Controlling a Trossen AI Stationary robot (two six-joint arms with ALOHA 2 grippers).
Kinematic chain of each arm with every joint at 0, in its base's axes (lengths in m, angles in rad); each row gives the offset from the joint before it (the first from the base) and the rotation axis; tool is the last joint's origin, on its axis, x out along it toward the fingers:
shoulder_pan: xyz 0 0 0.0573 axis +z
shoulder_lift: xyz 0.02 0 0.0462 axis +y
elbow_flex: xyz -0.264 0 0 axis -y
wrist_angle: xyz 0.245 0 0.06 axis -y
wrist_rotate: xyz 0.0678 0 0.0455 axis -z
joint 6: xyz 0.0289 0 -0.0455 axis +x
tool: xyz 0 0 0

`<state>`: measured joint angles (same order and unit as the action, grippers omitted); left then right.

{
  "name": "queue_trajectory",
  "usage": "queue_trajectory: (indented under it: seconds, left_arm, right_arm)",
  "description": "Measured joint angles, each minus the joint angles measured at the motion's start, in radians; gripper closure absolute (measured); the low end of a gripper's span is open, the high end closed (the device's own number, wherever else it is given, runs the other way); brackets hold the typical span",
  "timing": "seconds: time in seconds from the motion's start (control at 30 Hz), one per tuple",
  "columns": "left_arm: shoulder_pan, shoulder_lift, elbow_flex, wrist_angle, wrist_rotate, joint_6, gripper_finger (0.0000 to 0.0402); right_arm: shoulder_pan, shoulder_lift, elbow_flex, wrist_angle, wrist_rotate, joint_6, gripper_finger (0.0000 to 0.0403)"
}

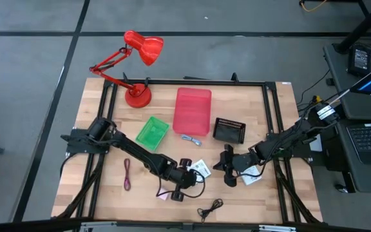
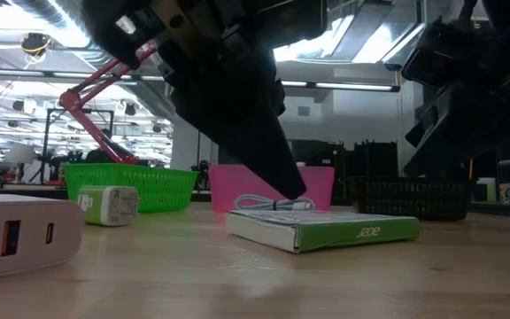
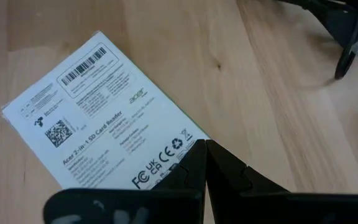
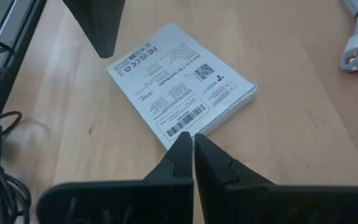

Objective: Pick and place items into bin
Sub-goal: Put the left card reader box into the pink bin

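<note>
A white printed packet (image 1: 202, 169) lies flat on the table between my two grippers; it also shows in the left wrist view (image 3: 98, 106), the right wrist view (image 4: 179, 87) and the low view (image 2: 326, 229). My left gripper (image 3: 205, 144) is shut, its tips at the packet's edge nearest my left arm. My right gripper (image 4: 193, 137) is shut and hangs above the table by the packet's opposite edge. A second white packet (image 1: 251, 176) lies under my right arm. A purple cord (image 1: 127, 174), a black cord (image 1: 210, 207) and a bluish strip (image 1: 190, 140) lie loose on the table. My left gripper's shut fingertips (image 3: 194, 155) come slanting down from the table's left at the packet's edge (image 3: 182, 138). I cannot tell whether they touch it. The packet lies flat on the table.
A pink bin (image 1: 192, 111) stands at the middle back, a green basket (image 1: 152, 132) to its left and a black basket (image 1: 228, 130) to its right. A red desk lamp (image 1: 137, 71) stands at the far left. A green-white piece (image 2: 109, 204) and a white block (image 2: 16, 244) sit near the front.
</note>
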<state>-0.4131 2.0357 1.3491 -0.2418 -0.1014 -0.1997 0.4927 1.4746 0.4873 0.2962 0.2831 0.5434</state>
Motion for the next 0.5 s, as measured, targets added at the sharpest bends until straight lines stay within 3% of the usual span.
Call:
queue_trajectory:
  seconds: [0.5]
  left_arm:
    - [-0.004, 0.045, 0.002, 0.016, -0.012, -0.013, 0.0400]
  right_arm:
    - [-0.026, 0.000, 0.000, 0.007, 0.022, -0.003, 0.0402]
